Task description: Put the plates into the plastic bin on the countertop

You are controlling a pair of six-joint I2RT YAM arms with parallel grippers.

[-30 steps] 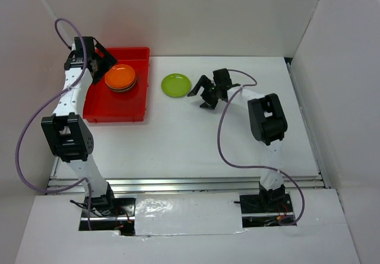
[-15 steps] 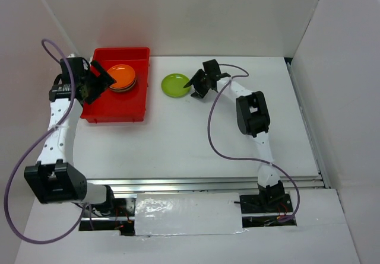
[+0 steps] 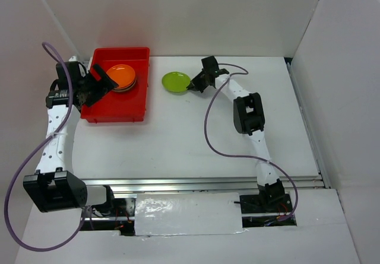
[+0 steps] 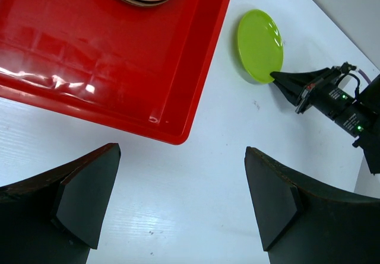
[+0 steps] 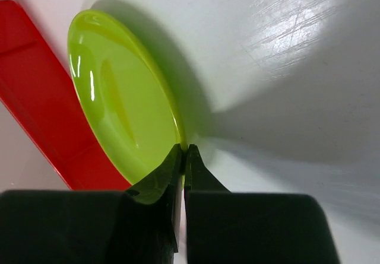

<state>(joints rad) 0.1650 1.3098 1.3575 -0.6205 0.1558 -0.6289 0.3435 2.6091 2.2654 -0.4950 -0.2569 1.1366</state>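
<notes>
One plate outside: lime green plate [image 3: 176, 81], on the white surface [image 3: 196, 139], its near rim caught between the right fingers' tips.
Right fingers: right gripper [image 5: 183, 151] pinched narrow on that rim; a second ago they stood wide and short of the plate.
Lift: cannot tell whether the plate has left the surface; it looks tipped up at the fingers' side.
Left fingers: left gripper [image 4: 181, 196] spread wide, holding nothing; drawn back from above the stack, with the near corner of the red bin [image 4: 89, 56] just ahead of them.
Stack: orange plate [image 3: 122, 76] on top, inside the bin, further ahead of the left fingers; lower plates mostly hidden.
Bin from right fingers: beyond the green plate, just past its far rim.
Meaning: grasp looks made; the one loose plate in view seems ready for lift and carry over the bin wall.
Risk: thin edge pinch; plate may swing or slip.
</notes>
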